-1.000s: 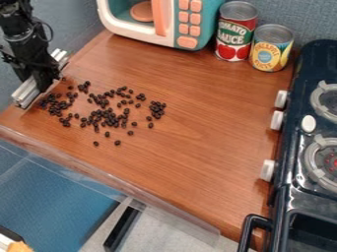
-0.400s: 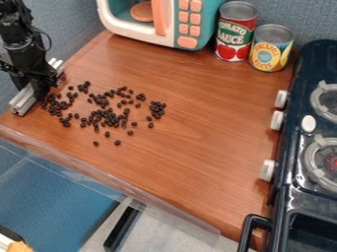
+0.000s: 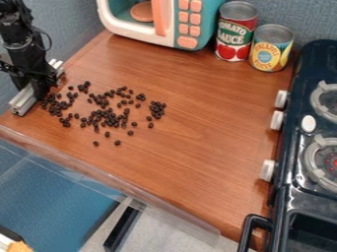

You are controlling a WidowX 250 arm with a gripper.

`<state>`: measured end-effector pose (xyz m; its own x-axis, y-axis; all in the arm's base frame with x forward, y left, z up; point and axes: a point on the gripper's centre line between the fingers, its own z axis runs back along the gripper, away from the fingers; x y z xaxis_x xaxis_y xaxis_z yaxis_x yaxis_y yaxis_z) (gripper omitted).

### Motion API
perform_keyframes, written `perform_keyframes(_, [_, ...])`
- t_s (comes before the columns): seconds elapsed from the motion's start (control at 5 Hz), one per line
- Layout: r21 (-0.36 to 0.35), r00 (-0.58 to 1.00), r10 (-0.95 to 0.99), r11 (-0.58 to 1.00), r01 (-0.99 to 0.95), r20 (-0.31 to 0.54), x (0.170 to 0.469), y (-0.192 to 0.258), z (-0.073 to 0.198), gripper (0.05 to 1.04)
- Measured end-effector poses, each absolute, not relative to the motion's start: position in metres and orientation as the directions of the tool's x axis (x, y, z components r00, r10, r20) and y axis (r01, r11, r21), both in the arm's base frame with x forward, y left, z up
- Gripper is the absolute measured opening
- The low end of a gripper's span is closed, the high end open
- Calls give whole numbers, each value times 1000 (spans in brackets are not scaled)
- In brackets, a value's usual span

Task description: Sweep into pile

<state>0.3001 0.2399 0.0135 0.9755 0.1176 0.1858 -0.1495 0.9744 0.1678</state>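
Item: black two-finger gripper (image 3: 41, 89), closed on the middle of a straight silver metal bar (image 3: 23, 101); width of gap, cannot tell. Item: small round black beans (image 3: 109, 117), loosely scattered on the brown wood-grain counter (image 3: 204, 133), nearest just beside the gripper, others spreading rightward in view.

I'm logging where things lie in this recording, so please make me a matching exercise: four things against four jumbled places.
1. Small dark beans
2. Long silver metal bar
3. Red-labelled metal can
4. Black toy stove with white knobs

A. Between the teal-and-white toy microwave and the yellow-and-blue-labelled can
B. Along the view's right edge
C. Scattered across the brown wooden worktop
D. At the black gripper, by the worktop's left edge

Pairs: 1-C, 2-D, 3-A, 4-B
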Motion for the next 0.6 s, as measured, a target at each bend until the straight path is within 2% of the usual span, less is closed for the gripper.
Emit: perform_keyframes(0.6, [53, 978, 96, 993, -108, 185, 295, 198, 11, 383])
